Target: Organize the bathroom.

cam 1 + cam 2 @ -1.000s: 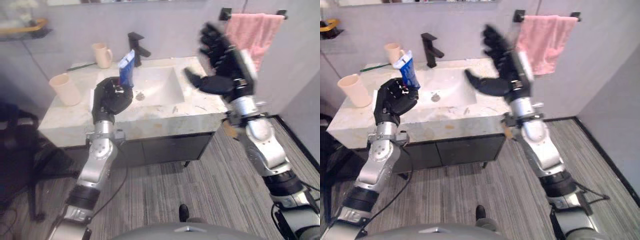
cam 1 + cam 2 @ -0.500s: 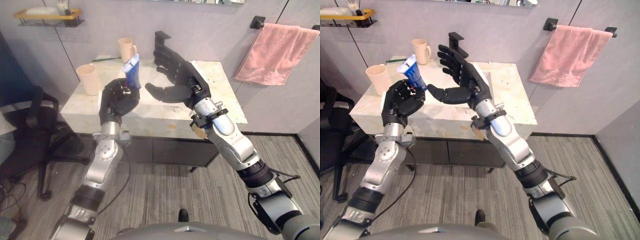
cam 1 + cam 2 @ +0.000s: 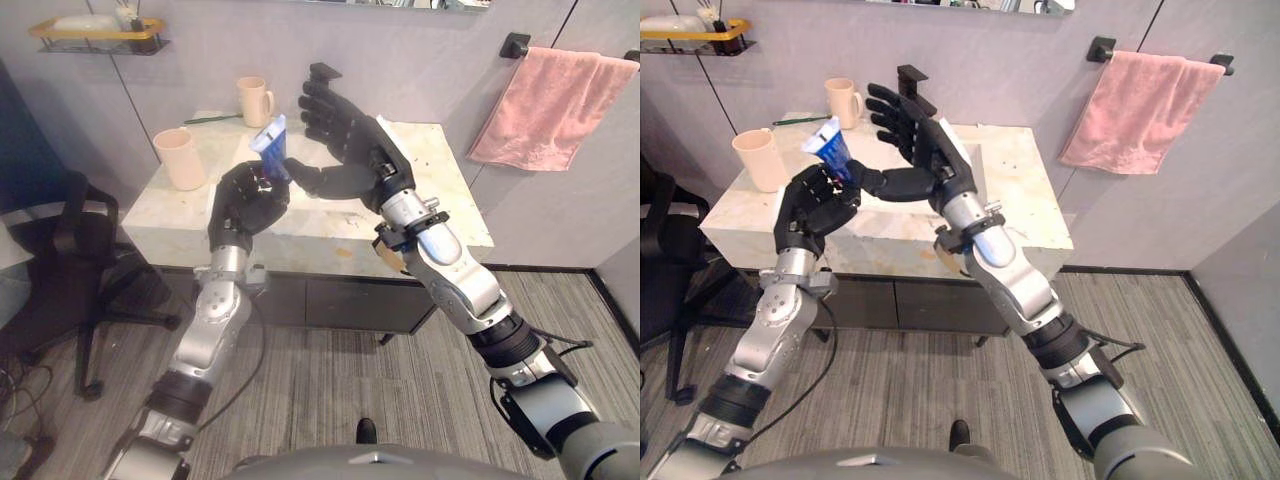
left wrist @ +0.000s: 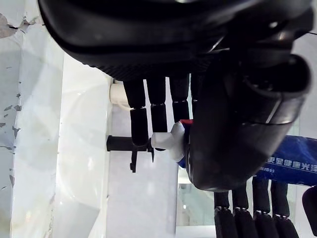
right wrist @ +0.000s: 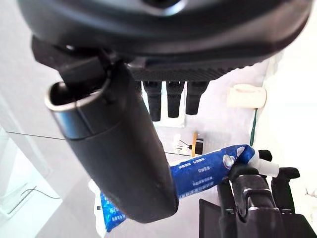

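Tube (image 3: pixel 271 143) is pinched in the curled left hand (image 3: pixel 248 197), held above the tabletop (image 3: pixel 200 200) in front of the sink. Right hand (image 3: pixel 340 135) is spread, thumb just beside the tube. If bumped or grabbed poorly at handover, the tube could be dropped.

one blue toothpaste tube (image 3: pixel 271 146) in the left hand (image 3: pixel 246 200); two cups (image 3: pixel 179 158) beyond it; one pink towel (image 3: pixel 553 106) past the right hand (image 3: pixel 350 150); one black chair (image 3: pixel 75 255).

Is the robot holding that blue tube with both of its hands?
No, only the left hand grips the toothpaste tube; the right hand is spread open beside it.
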Motion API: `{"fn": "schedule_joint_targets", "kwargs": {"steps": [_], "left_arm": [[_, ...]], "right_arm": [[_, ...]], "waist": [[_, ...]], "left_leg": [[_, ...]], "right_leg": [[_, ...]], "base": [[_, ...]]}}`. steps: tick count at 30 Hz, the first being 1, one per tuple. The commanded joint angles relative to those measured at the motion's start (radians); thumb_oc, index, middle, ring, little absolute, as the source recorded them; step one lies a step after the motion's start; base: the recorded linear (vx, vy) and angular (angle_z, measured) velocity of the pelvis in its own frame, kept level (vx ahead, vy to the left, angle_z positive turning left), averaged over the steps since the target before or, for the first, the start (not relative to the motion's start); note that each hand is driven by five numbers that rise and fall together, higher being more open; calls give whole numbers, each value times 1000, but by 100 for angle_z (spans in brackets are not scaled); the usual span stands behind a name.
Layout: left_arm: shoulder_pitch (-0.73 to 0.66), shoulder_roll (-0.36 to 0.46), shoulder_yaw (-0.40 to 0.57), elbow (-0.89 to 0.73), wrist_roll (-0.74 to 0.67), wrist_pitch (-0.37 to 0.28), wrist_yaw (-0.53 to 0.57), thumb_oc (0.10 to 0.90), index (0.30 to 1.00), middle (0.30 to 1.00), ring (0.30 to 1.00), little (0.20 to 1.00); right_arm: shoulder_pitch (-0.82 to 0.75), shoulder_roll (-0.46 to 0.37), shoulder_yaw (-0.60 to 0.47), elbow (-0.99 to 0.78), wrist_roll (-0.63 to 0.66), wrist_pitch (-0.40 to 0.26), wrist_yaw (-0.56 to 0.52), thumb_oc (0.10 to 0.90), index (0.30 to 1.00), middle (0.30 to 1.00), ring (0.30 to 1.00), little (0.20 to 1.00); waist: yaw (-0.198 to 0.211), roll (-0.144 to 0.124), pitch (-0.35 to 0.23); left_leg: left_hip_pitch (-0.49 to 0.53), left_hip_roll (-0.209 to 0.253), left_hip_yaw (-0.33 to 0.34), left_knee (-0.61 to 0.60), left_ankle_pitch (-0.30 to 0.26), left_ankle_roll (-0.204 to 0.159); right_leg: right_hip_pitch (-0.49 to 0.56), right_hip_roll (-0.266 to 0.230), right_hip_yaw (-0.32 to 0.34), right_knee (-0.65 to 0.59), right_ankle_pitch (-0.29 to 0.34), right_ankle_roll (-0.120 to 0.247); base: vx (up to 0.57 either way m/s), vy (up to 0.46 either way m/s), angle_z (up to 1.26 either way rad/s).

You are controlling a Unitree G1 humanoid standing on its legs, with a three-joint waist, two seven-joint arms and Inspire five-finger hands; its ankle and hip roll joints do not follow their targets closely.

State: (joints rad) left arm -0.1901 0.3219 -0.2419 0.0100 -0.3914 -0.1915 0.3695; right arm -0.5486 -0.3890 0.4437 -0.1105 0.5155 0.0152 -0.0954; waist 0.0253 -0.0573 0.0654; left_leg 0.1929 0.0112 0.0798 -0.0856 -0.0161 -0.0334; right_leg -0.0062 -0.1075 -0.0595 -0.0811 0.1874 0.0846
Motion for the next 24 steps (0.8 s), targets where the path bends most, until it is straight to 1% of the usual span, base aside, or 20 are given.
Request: {"fn": "schedule_joint_targets", "kwargs": {"steps": [1,2,15,16,17,18,24], "left_arm": [[-174,24,-27,-43,5,-94,-13,400,300,300,300,300],[-171,24,-24,-42,6,-91,-19,400,300,300,300,300],[-167,20,-14,-21,3,-89,-3,400,300,300,300,300],[-167,20,-13,-20,1,-88,0,400,300,300,300,300],[-165,21,-12,-19,1,-91,1,400,300,300,300,300],[-163,21,-10,-18,-2,-91,1,400,300,300,300,300],[-169,22,-4,-23,-10,-80,0,400,300,300,300,300]], "right_arm": [[-179,46,-36,-38,-32,-72,-3,488,432,432,432,432],[-176,44,-33,-47,-29,-69,2,400,300,300,300,300],[-179,35,-37,-47,-48,-64,27,400,300,300,300,300],[-180,33,-33,-45,-55,-65,30,469,404,404,404,404],[-181,30,-32,-47,-50,-60,29,756,834,834,834,834],[-179,28,-33,-50,-49,-54,30,800,900,900,900,900],[-171,22,-32,-47,-74,-39,30,800,900,900,900,900]], "waist": [[3,-2,-62],[3,-2,-63],[-2,-3,-65],[-2,-3,-65],[-2,-4,-64],[-2,-4,-65],[-6,-4,-61]], "left_leg": [[-62,-22,-43,-2,-12,60],[-64,-22,-44,-2,-12,61],[-63,-21,-41,-2,-13,60],[-64,-21,-41,-2,-12,60],[-65,-21,-42,-2,-12,60],[-65,-20,-41,-2,-12,60],[-66,-20,-41,-2,-11,60]], "right_leg": [[103,-30,-1,-6,-96,14],[101,-30,0,-6,-96,14],[98,-30,5,-6,-93,17],[98,-31,5,-6,-93,16],[97,-30,5,-6,-92,17],[97,-31,5,-6,-92,17],[94,-32,4,-6,-89,19]], "base": [[0,0,0],[0,0,0],[0,0,0],[0,0,0],[0,0,0],[0,0,0],[0,0,0]]}}
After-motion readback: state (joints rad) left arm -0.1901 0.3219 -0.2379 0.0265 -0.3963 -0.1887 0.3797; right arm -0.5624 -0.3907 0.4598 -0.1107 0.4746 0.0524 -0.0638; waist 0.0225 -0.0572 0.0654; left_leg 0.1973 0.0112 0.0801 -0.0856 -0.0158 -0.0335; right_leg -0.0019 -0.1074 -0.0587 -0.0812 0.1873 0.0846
